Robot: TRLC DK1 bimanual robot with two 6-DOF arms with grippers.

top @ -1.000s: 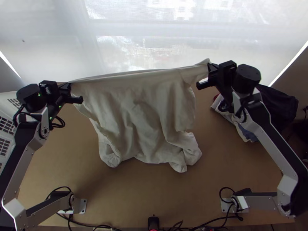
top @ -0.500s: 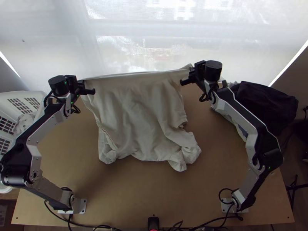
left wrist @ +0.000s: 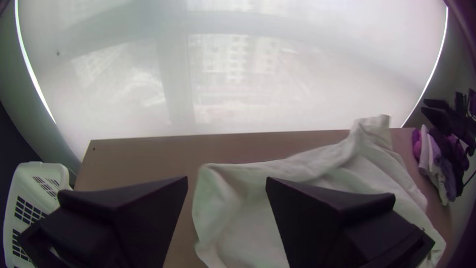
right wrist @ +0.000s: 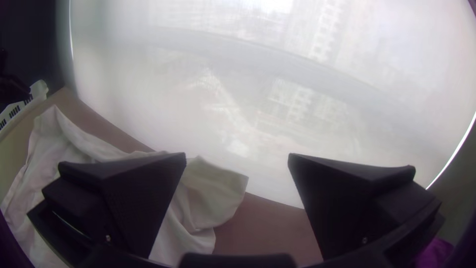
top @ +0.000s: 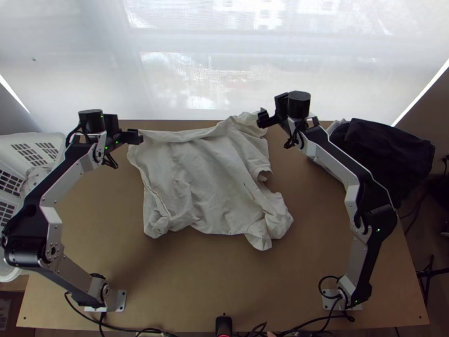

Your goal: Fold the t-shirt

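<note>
Left gripper (left wrist: 226,181): fingers spread wide, nothing pinched. In the top view it sits by the shirt's far left corner. Can't tell if it's touching cloth.

Right gripper (right wrist: 238,158): same, fingers well apart, no cloth clamped. It's by the far right corner, where the fabric is bunched up; contact unclear here too.

T-shirt (top: 202,185): mid-table between the two arms, far edge toward the window blind (top: 185,84). Roughly spread, wrinkled all over. Far edge has a loose rolled lip, near corners are crumpled, right side is tucked in on itself. No clean fold visible.

Around it: bare wooden table (top: 196,281) on the near side, white basket (top: 12,145) at the left with some cloth in it, dark cloth pile (top: 381,151) off to the right.

Step, my read: laying out and flattening, folding not begun. Next move: square up the far corners, smooth the bunched right side, then both grippers take matching points on one edge and fold it over. Watch for grabbing two layers at the rolled lip, or folding over the crumpled near corners and locking the creases in.
</note>
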